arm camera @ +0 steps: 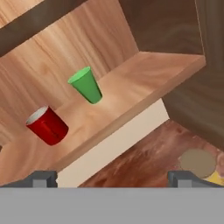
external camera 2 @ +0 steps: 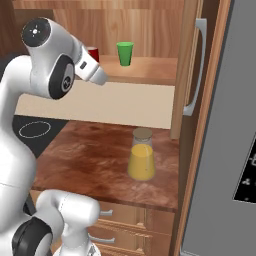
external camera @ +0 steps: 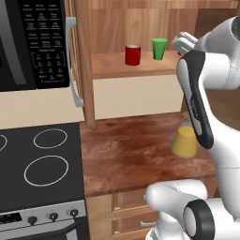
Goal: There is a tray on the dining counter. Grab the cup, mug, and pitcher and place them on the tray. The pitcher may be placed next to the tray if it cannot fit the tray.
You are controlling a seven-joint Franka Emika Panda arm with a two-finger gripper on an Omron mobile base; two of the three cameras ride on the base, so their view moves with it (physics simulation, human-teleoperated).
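We see our arm raised and bent above the countertop (external camera: 136, 150), its gripper (arm camera: 112, 178) fully spread, holding nothing, and aimed at the wooden shelf (arm camera: 131, 87). The microwave (external camera: 28, 42) keypad's lettering is too blurred to read. The red mug (external camera: 132, 55) and green cup (external camera: 159, 48) stand upright, near each other, on that shelf; the pitcher (external camera 2: 141, 155) stands on the reddish-brown countertop beside the black stovetop (external camera: 40, 164).

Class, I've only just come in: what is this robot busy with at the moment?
The arm holds nothing. Its gripper, jaws open, points toward a wooden shelf where the red mug and green cup stand side by side, untouched. The pitcher stands upright on the lower countertop beside the stovetop.
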